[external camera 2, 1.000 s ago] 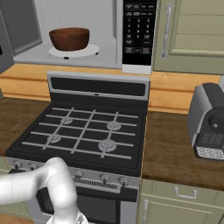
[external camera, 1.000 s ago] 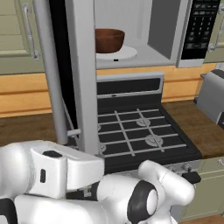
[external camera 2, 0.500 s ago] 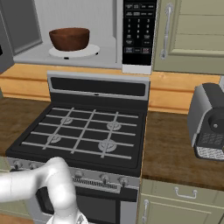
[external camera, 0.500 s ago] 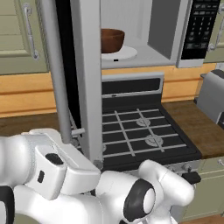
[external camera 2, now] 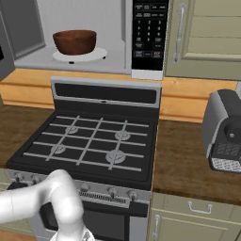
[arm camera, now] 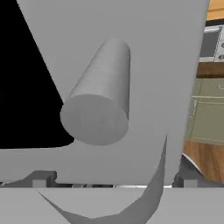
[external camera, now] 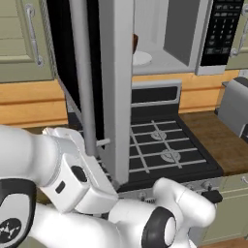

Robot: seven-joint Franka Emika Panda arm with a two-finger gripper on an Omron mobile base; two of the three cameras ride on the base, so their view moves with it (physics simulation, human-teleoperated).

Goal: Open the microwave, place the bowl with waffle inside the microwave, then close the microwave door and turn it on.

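Closest in, we saw the gripper (arm camera: 112, 181) with its jaws spread wide and nothing between them, right up against the microwave door (external camera: 116, 97); in the hand view the end of the door's grey bar handle (arm camera: 98, 111) sat just above the finger tips, with black glass to its left and light grey frame around it. From the left base view the arm (external camera: 72, 169) reached up under the lower edge of that door, which stood swung out over the front left part of the stove (external camera 2: 94, 141), its long handle (external camera: 83, 72) running upright. Past the door lay the black gas stove with its grey grates (all burners bare), set between wooden counter stretches; a grey coffee machine sat on the counter at the stove's right. Farthest back, the microwave (external camera 2: 84, 37) stood open, and the bowl (external camera 2: 74, 41) rested upright on the white turntable (external camera 2: 96, 55), near the front edge of the cavity floor. We could not make out the waffle. The keypad strip (external camera 2: 149, 33) sat at the cavity's right.
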